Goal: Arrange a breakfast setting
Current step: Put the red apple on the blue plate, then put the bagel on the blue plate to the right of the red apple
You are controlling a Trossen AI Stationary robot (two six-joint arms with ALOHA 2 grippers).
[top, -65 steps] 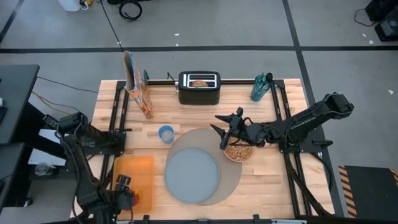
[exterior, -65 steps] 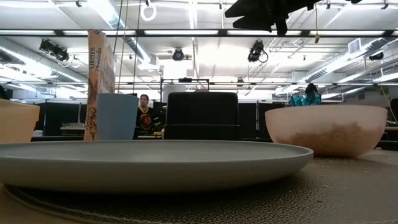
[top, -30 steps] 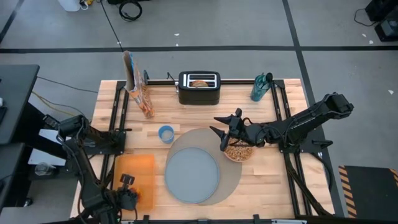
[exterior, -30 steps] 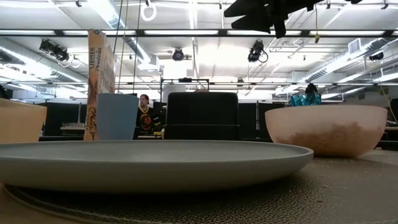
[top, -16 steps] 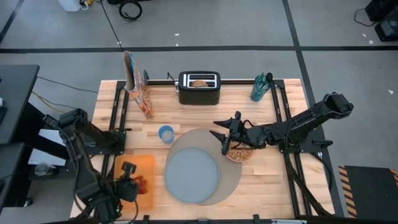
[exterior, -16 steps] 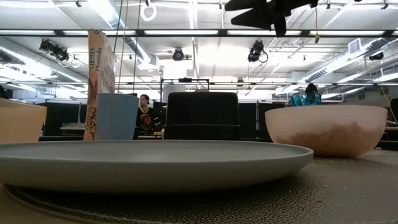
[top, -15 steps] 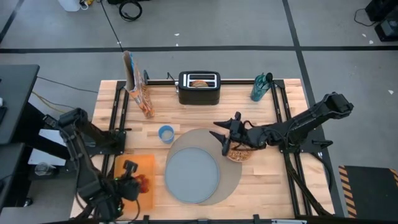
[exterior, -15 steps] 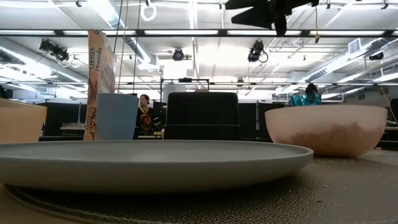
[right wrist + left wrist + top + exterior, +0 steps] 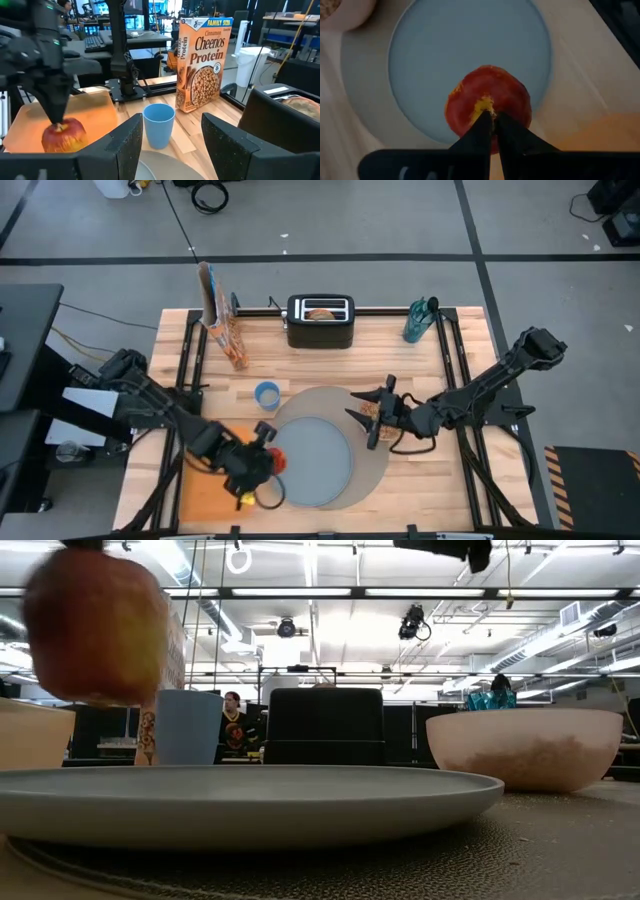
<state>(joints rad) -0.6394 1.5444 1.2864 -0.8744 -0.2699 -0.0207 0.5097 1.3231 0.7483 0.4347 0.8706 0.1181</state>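
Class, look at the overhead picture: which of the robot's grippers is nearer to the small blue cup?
The left. The left gripper, shut on the red apple at the plate's edge, is fairly close to the blue cup. The right gripper hovers by the pink bowl, farther off.

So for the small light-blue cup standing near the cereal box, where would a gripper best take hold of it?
Probably by the rim and wall, coming from straight above. The small light-blue cup stands upright with its mouth open, so one finger could go inside and one outside. It sits alone on bare wood just off the large round grey mat, so a sideways grasp around its body also looks workable.
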